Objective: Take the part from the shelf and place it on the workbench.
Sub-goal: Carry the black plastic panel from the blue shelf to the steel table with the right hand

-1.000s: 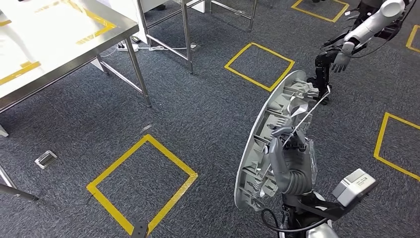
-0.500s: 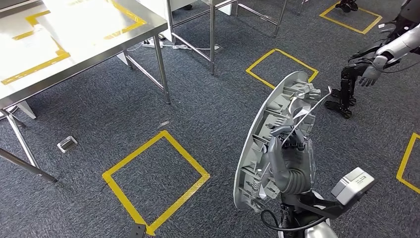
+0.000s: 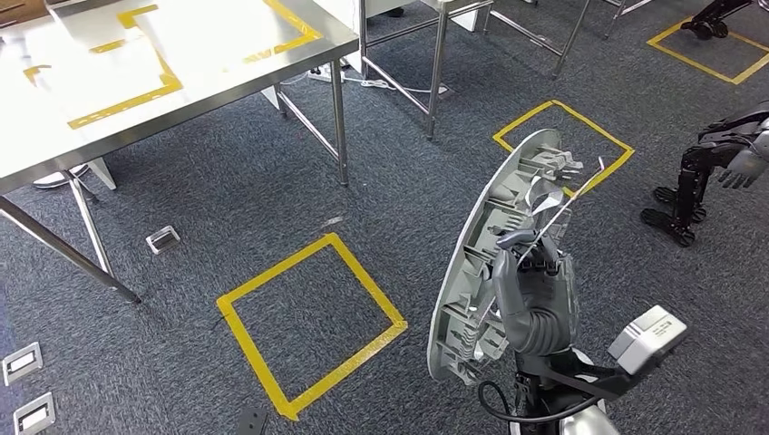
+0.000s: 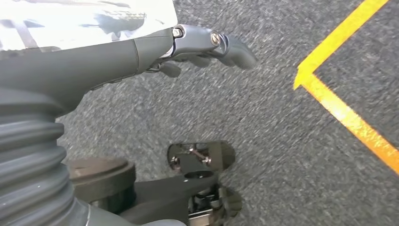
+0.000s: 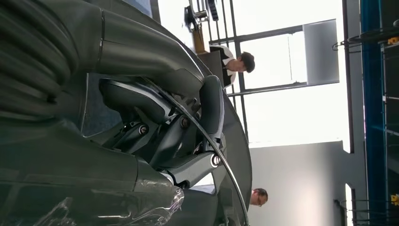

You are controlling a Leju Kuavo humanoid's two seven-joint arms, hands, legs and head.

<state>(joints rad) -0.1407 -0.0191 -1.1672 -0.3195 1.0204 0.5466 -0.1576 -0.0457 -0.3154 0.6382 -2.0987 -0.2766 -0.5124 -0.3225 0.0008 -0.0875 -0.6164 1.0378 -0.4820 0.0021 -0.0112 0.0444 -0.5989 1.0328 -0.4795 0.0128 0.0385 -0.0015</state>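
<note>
right hand [image 3: 535, 294] raised, gripping part [image 3: 494, 254] upright | left hand [image 4: 141, 52] hanging

A shiny steel workbench [image 3: 227, 68] stands on dark grey carpet [image 3: 227, 208]. Yellow tape outlines [image 3: 127, 86] lie on its top. A yellow tape square [image 3: 311, 322] marks the carpet.

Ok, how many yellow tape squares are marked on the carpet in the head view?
3: one yellow square near the held part, one beyond the part's top, one cut off at the far right. More may lie out of frame.

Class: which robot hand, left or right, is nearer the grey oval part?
Right. The right robot hand grips the part; the left robot hand hangs apart over the carpet.
</note>
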